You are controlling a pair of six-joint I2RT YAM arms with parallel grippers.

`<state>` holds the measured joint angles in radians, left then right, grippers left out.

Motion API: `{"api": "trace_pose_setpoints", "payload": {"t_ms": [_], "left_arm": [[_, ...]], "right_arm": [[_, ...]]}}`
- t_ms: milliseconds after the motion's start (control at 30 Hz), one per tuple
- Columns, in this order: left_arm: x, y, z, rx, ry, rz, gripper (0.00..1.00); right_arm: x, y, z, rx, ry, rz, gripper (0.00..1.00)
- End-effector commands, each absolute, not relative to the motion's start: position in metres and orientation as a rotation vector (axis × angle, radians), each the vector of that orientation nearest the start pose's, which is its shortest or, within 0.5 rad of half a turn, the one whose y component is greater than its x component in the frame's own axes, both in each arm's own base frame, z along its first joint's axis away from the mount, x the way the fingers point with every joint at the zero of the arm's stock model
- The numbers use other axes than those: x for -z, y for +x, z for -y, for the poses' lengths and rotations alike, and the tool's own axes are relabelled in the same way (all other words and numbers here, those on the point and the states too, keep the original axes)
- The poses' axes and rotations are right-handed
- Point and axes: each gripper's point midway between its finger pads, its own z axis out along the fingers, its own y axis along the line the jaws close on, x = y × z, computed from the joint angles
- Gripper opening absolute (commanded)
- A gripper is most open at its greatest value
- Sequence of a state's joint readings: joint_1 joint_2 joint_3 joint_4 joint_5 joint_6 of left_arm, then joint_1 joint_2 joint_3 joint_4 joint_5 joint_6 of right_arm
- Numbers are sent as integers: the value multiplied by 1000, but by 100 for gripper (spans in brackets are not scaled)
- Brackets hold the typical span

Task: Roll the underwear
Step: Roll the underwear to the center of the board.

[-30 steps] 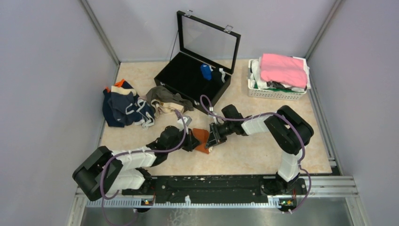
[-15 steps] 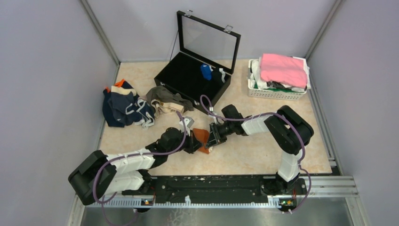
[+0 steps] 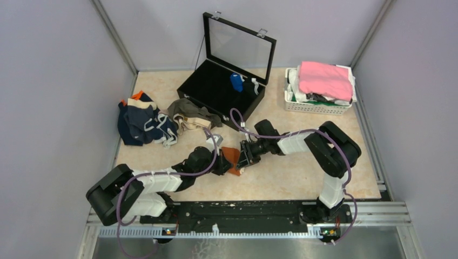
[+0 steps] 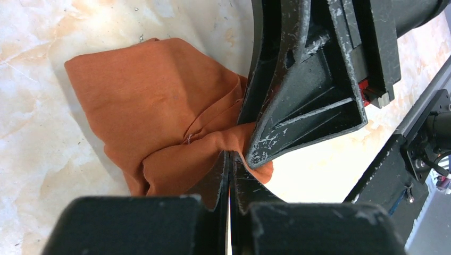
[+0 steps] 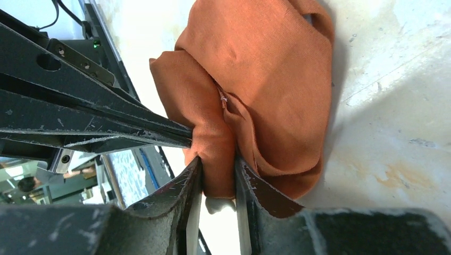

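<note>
Left gripper (image 4: 230, 158): fingers clenched tight, tips pushed into the bunched edge of the rust-orange brief (image 4: 143, 101); you cannot tell whether any cloth is nipped.
Brief: crumpled on the counter (image 3: 281, 178), between your two arms.
Right gripper (image 5: 217, 167): fingers grasping a thick fold of it.
Handling: use your left tips as the core, wrap the fold over evenly, hold it taut.
Brands, labels, writing: none legible.

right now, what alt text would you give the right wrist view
Rust-orange underwear lies bunched on a pale stone-look table, one fold squeezed between the right fingers at the bottom edge. The left fingers, closed into a thin black wedge, reach in from the left and touch the same fold.
</note>
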<state>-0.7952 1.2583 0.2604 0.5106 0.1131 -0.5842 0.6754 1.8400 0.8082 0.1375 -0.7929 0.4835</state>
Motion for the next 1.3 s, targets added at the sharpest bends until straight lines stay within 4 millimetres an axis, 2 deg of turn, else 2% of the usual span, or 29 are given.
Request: {"api": "trace_pose_setpoints", "payload": {"t_ms": [0,133,267,467,600,733,867,967,1133,1200,1267], "left_arm": [[-20,196,243,823,260,-2254,0],[-10,193,237,803,239,-2277,0],[-4,191,233,785,225,-2296,0],[3,190,231,766,213,-2316,0],[8,191,231,756,210,-2335,0],[15,196,228,710,180,-2353,0],[21,195,226,700,169,-2371,0],[26,193,225,691,164,-2385,0],[31,191,225,694,160,-2399,0],[32,190,224,693,158,-2400,0],[33,190,223,691,161,-2403,0]], "right_arm": [[-25,216,-321,-1258,-592,-2566,30],[-40,223,-319,-1209,-581,-2530,35],[-54,233,-313,-1126,-564,-2487,36],[-69,244,-297,-970,-570,-2421,38],[-90,256,-290,-908,-597,-2264,39],[-119,257,-294,-971,-623,-2042,42],[-138,258,-291,-935,-666,-1856,47],[-145,261,-287,-912,-645,-1804,50],[-143,254,-295,-918,-719,-1758,52],[-140,250,-299,-799,-828,-1692,52],[-136,235,-309,-623,-996,-1578,53]]}}
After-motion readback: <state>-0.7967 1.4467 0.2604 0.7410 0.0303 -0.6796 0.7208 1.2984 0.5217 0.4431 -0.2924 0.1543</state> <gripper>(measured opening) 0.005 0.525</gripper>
